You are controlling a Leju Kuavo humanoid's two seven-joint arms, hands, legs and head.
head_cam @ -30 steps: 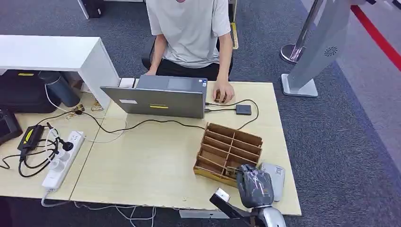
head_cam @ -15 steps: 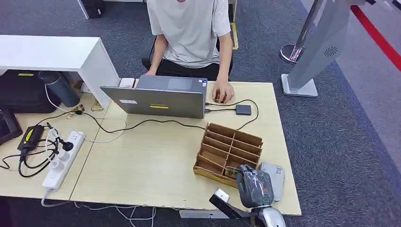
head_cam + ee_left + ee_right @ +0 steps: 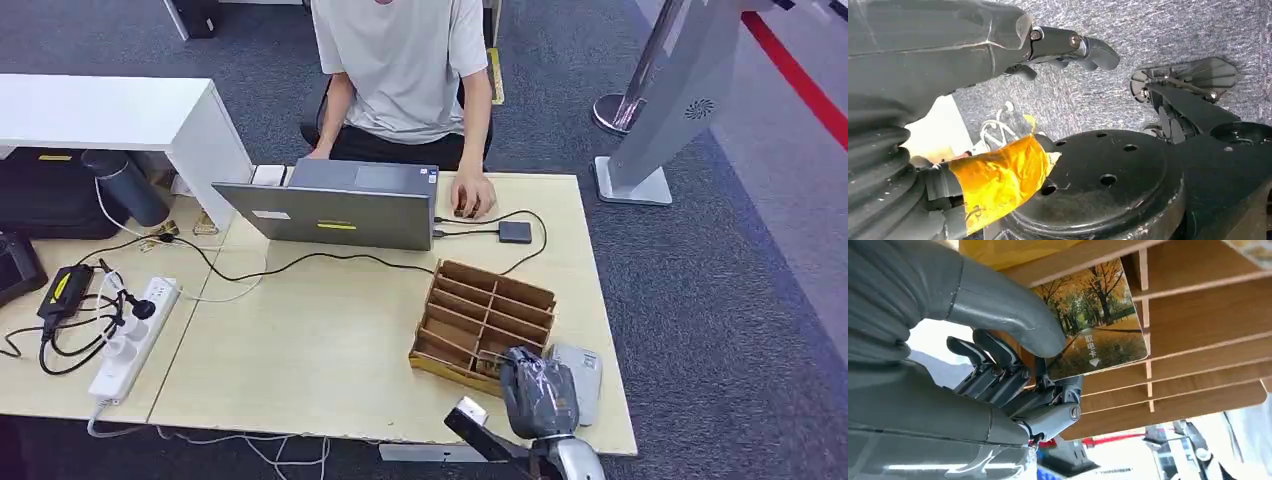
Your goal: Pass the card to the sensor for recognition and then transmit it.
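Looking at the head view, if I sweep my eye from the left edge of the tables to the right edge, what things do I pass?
White power strip → open grey laptop → wooden slotted card rack → robot's right hand, at the rack's near corner → pale grey sensor pad beside the hand.

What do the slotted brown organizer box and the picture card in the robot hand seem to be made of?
Slotted brown organizer box: thin wood or plywood, matte; grain lines show on its dividers in the right wrist view.
Picture card pinched by the right robot hand: probably plastic, smooth, flat and stiff, with an autumn-tree print.
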